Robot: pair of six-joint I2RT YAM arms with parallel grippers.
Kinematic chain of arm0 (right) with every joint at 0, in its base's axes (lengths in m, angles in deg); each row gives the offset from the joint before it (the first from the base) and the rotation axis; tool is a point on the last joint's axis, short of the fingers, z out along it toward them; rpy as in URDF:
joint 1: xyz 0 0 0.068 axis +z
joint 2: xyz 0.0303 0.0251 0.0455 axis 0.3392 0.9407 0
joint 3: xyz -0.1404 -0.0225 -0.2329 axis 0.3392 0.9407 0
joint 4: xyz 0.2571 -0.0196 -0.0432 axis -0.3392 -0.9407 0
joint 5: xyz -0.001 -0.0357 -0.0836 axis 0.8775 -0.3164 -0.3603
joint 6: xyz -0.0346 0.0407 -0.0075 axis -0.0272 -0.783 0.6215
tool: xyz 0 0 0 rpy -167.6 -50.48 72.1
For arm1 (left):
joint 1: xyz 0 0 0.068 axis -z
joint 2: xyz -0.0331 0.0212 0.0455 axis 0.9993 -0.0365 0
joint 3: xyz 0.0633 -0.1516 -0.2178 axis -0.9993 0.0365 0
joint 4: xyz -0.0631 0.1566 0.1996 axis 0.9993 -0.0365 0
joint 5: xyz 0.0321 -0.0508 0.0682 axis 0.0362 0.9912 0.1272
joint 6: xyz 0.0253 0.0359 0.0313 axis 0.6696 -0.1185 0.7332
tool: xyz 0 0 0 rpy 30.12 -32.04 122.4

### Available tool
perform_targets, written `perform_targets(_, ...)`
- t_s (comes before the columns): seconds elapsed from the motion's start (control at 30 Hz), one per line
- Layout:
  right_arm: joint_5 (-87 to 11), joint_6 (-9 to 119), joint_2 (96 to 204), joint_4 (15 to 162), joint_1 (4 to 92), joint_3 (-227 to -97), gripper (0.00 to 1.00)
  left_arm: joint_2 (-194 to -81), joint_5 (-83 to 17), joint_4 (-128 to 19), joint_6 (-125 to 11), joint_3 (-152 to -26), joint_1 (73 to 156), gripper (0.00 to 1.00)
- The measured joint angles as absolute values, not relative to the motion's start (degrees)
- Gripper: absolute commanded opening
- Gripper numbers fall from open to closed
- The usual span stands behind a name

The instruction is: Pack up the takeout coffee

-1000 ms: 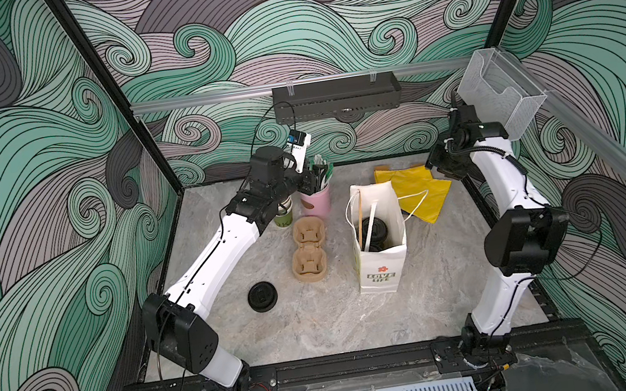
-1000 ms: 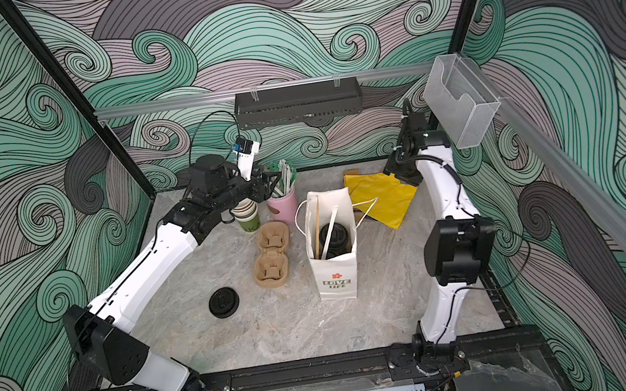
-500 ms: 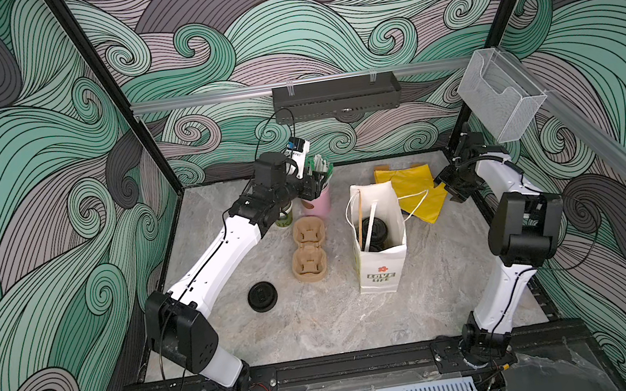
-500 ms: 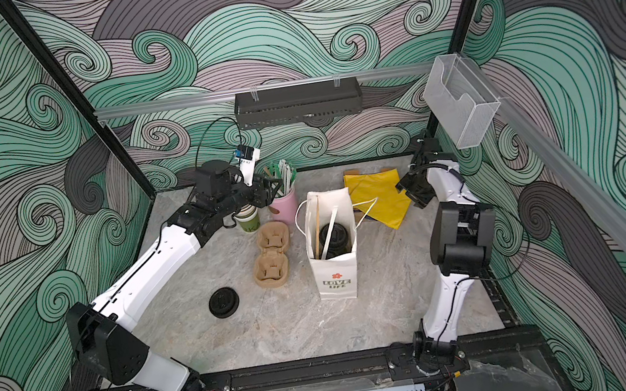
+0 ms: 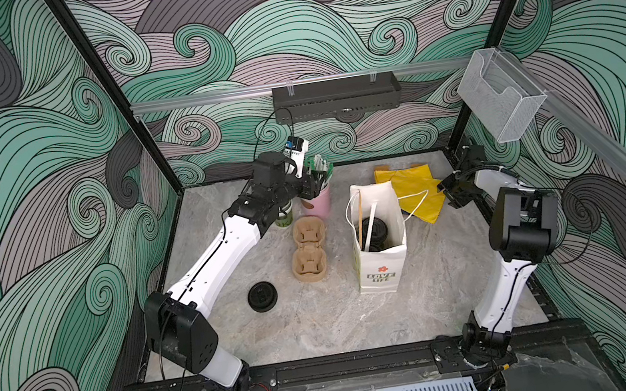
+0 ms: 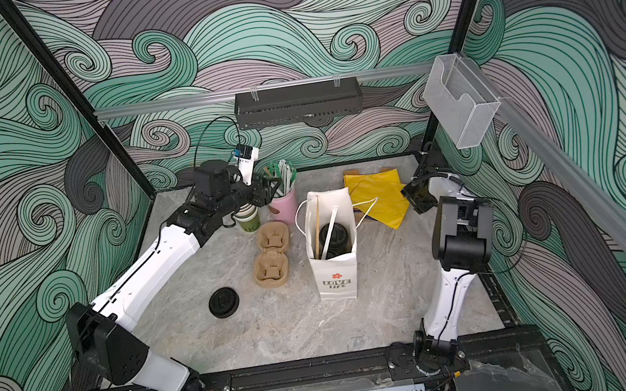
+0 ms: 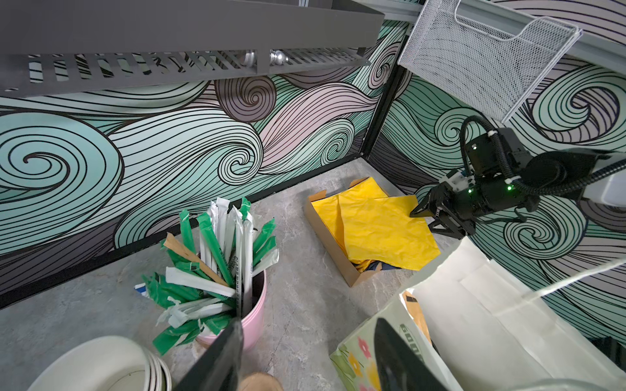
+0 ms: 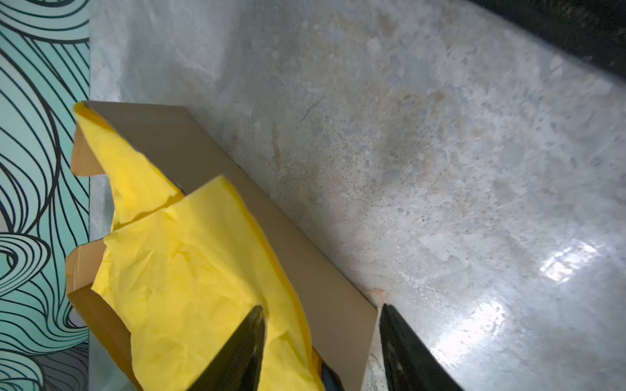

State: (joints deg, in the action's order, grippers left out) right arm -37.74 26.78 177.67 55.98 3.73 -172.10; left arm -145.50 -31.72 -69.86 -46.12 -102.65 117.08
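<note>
Black loose lid (image 5: 262, 296) lies toward the bench's (image 5: 323, 329) left edge; the uncovered olive cup (image 6: 248, 221) stands by the far edge, beside the left gripper (image 7: 308, 325), fingers (image 7: 220, 359) parted and empty. Moving the napkin box looks next. A lidded cup (image 5: 375, 231) sits in the bag (image 5: 384, 274). Right gripper (image 8: 321, 307) gapes empty above yellow napkins (image 5: 413, 190).

Left arm (image 5: 226, 247) hides most of the green cup (image 5: 285, 221); lettering seemingly illegible.

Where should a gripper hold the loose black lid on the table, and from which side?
Grip the black lid by its rim, across two opposite edges, coming straight down from above. It lies flat and low on the table, apart from the cup carriers, so a sideways approach would likely only push it.
</note>
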Motion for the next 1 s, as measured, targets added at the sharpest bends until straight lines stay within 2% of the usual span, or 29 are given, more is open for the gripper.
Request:
perform_targets(0.2, -35.1, 24.4, 177.6, 62.0, 3.8, -169.5, 0.17, -145.5, -31.7, -69.9, -46.1, -102.6, 116.8, 0.63)
perform_targets(0.3, -34.6, 23.8, 176.6, 64.9, 3.7, -167.4, 0.08, -145.3, -31.9, -69.9, -46.0, -102.5, 116.6, 0.63)
perform_targets(0.43, -34.7, 23.4, 174.5, 68.0, 3.9, -164.1, 0.08, -144.8, -32.1, -69.9, -45.9, -102.1, 116.5, 0.63)
perform_targets(0.57, -35.4, 22.5, 172.0, 70.3, 3.7, -161.7, 0.17, -144.1, -32.1, -69.9, -45.8, -102.0, 116.5, 0.63)
perform_targets(0.63, -35.4, 22.5, 171.4, 71.0, 3.6, -161.6, 0.17, -143.8, -32.1, -69.9, -45.8, -101.9, 116.5, 0.63)
perform_targets(0.87, -35.5, 21.5, 171.2, 73.4, 3.5, -161.6, 0.13, -143.3, -32.1, -69.9, -45.5, -101.8, 116.5, 0.63)
perform_targets(1.0, -35.5, 21.1, 171.2, 73.7, 3.5, -161.5, 0.04, -142.9, -32.1, -69.9, -45.4, -101.2, 116.5, 0.63)
